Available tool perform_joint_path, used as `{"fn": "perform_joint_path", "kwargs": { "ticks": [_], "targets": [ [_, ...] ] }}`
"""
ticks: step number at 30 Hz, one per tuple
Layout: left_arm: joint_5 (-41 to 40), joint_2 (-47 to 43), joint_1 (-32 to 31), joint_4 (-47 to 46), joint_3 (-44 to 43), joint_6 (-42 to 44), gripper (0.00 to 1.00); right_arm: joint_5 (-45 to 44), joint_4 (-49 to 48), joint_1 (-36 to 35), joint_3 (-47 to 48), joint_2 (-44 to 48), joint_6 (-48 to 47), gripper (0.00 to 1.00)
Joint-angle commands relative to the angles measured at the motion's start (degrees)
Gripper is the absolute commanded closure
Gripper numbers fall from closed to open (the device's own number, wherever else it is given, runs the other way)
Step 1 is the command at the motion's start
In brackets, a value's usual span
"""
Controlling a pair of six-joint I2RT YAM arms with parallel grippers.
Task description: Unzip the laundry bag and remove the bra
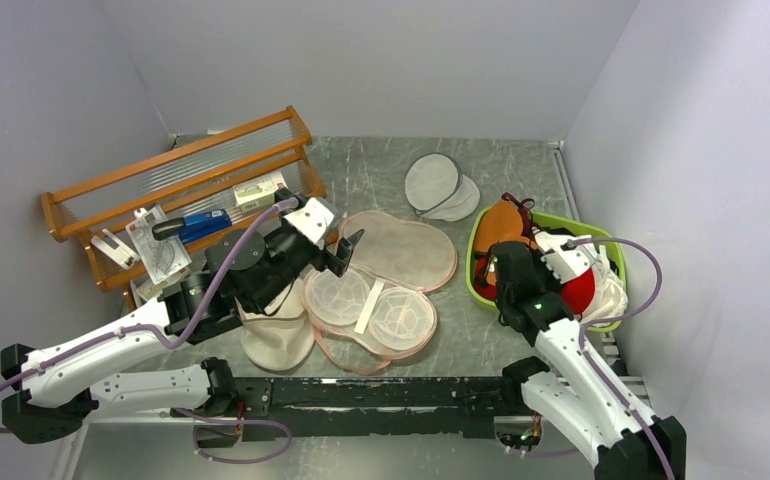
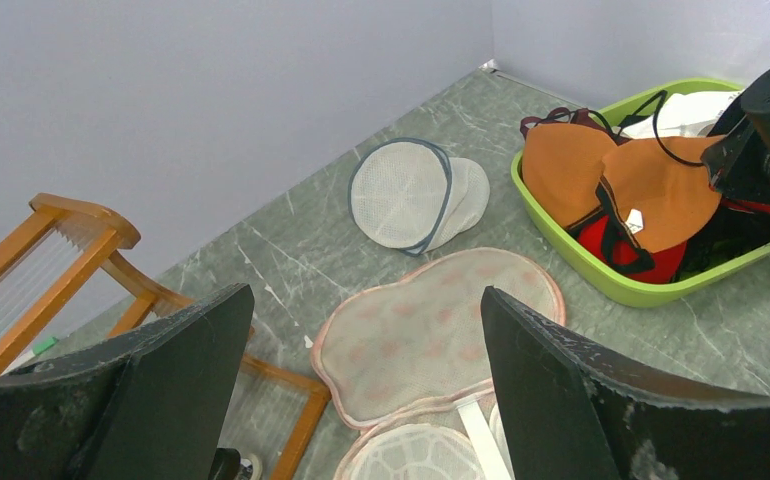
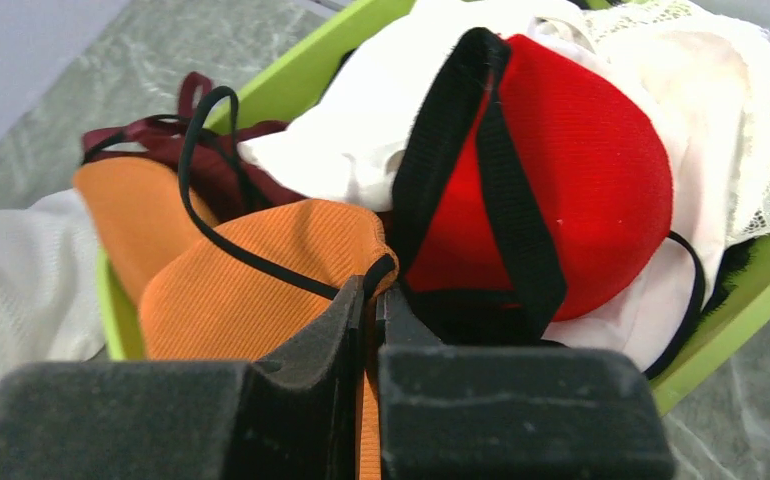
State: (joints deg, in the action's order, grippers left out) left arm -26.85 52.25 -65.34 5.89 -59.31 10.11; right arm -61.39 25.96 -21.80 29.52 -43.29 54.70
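**Bag lies open; orange bra is in the green basket to its right**

Far left of the laundry bag [image 1: 402, 250], a wooden rack [image 1: 176, 185] stands against the wall with small packets on its lower shelf. Just left of the bag, a plain cream mesh bag [image 1: 277, 338] lies on the worktop [image 1: 521, 165], partly under the left arm. The left pincer [image 1: 348, 250] hangs over the bag's left edge with its fingers wide apart and nothing between them.

The laundry bag sits mid-worktop, unzipped and spread open. Its pink printed lid is folded back flat on the far side. The near half faces up and shows two white mesh cups with a white strap across them.

Behind the bag and a little to its right, a round white mesh pouch [image 1: 439, 186] with a dark rim lies on the worktop. Right of the bag stands a green basket [image 1: 476, 290] heaped with garments.

The bra [image 3: 251, 285] rests in the end of the basket nearest the bag, its orange cups up and black straps looping over them, with a maroon garment [image 3: 176, 140] behind it. The right pincer [image 3: 369, 292] is clamped shut on the edge of an orange cup, a sliver of orange cloth showing between its fingers. Farther right of the bag, a red bra [image 3: 576, 175] with black bands lies on white lace cloth.
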Motion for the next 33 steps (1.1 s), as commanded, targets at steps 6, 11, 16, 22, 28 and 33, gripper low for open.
{"fn": "perform_joint_path", "kwargs": {
  "ticks": [6, 11, 16, 22, 28, 33],
  "targets": [
    [-0.83, 0.13, -0.41, 0.49, -2.2, 0.53, 0.04, 2.78, -0.1, 6.55, -0.6, -3.27, 4.96, 1.0],
    [-0.83, 0.21, -0.51, 0.51, -2.21, 0.61, 0.04, 0.49, 2.27, 6.66, 0.47, -2.13, 5.9, 0.94],
    [-0.83, 0.57, -0.51, 0.58, -2.21, 0.7, 0.04, -0.15, 4.74, 6.68, 1.51, -0.57, 7.91, 0.81],
    [-0.47, 1.22, -0.52, 0.87, -2.47, 0.64, 0.04, -1.14, 7.59, 6.68, 4.58, 5.02, 8.12, 0.4],
    [-0.28, 1.19, -0.54, 0.99, -2.57, 0.52, 0.05, 6.54, -4.02, 6.64, 3.46, 13.22, -5.89, 0.18],
    [-0.18, 0.97, -0.5, 0.94, -2.52, 0.48, 0.05, 25.21, -18.17, 6.65, -0.7, 18.59, -22.02, 0.05]
  ]
}}
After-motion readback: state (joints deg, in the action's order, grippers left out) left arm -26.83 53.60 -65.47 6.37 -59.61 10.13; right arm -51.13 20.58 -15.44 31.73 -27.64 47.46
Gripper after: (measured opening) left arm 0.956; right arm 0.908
